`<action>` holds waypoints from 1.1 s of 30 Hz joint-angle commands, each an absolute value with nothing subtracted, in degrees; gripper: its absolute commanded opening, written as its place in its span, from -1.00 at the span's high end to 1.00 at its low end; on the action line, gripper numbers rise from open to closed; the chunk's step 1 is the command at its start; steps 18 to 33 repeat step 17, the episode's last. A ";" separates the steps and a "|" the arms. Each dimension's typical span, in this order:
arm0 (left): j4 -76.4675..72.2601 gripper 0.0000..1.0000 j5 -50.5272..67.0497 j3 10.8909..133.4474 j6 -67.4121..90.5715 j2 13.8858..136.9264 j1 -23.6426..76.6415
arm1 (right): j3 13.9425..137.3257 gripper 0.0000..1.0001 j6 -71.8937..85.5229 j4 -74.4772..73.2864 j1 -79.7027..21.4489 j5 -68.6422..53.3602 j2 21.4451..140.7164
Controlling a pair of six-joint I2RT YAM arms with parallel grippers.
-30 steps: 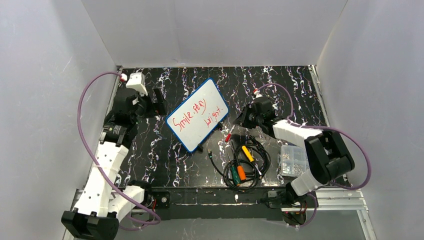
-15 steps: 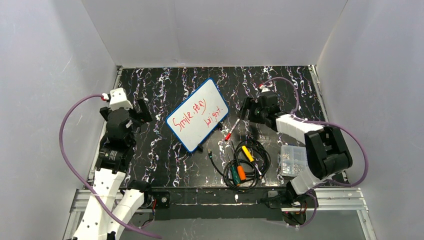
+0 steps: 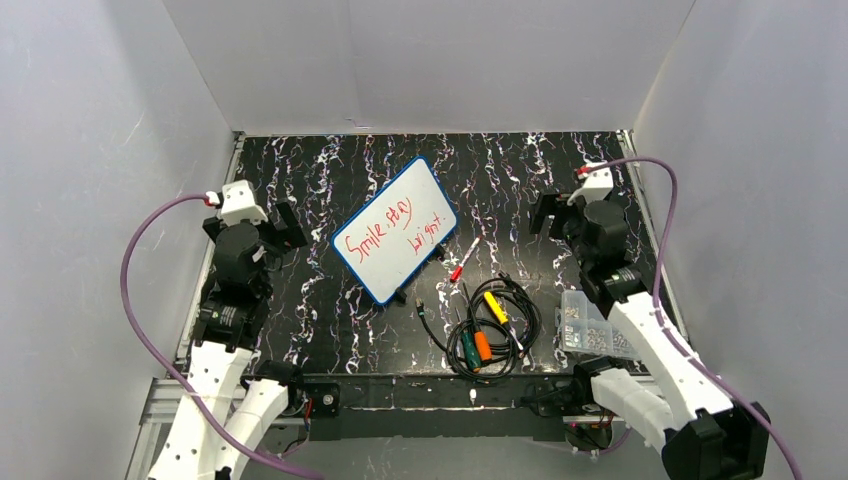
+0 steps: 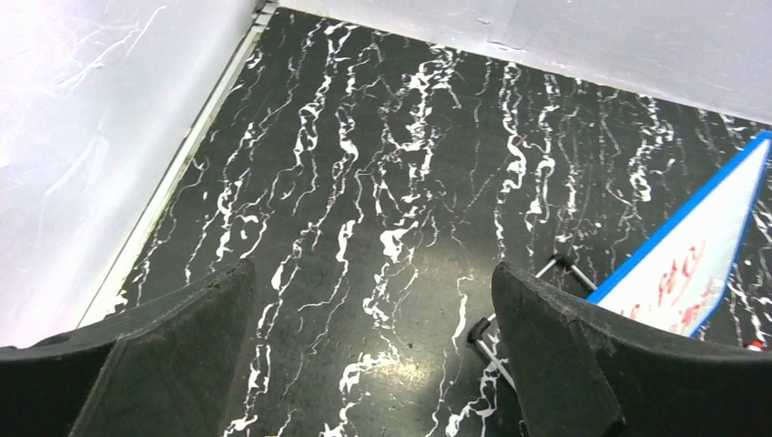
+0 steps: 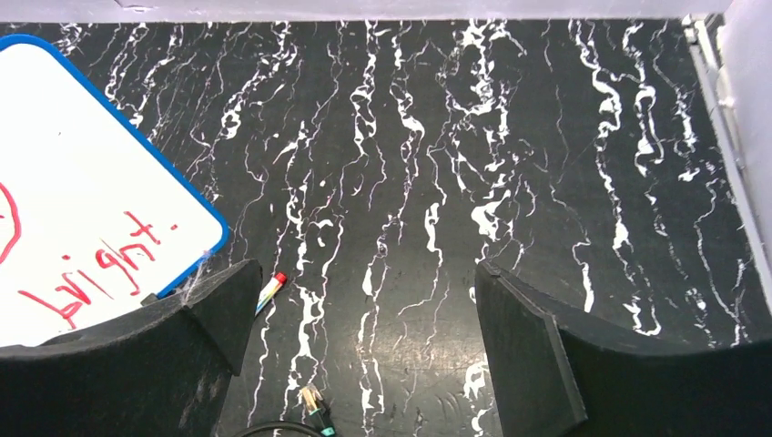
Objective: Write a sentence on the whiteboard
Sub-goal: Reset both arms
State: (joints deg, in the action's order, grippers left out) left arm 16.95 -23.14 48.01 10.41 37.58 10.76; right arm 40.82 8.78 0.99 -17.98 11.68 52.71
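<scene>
The whiteboard (image 3: 395,232), blue-rimmed, lies tilted on the black marbled table. The sentence (image 3: 388,228) is on it in red, in two lines. A red-capped marker (image 3: 463,258) lies loose on the table just right of the board; its red end (image 5: 271,288) shows beside my right gripper's left finger. My right gripper (image 3: 552,218) hangs open and empty, well right of the board (image 5: 82,209). My left gripper (image 3: 285,228) is open and empty to the board's left, with the board's edge (image 4: 701,264) at the right of its view.
A tangle of black cables with green, orange and yellow screwdrivers (image 3: 485,325) lies near the front. A clear box of small parts (image 3: 585,322) stands to its right. The board's wire stand legs (image 4: 555,269) poke out beside my left gripper. White walls enclose the table.
My right gripper opened, left the marker on the table and drew back to the right. My left arm pulled away from the board's left edge.
</scene>
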 commanded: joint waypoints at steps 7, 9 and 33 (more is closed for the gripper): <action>12.43 -0.99 -18.76 45.49 9.10 33.51 10.63 | 37.75 -0.88 6.32 4.83 -14.41 5.66 47.23; 12.51 -0.99 -18.77 45.40 8.82 33.53 10.64 | 37.63 -0.88 6.49 4.58 -13.71 5.69 47.08; 13.25 -0.99 -17.73 46.00 8.85 34.63 10.63 | 37.57 -0.88 6.51 4.49 -13.27 6.49 46.60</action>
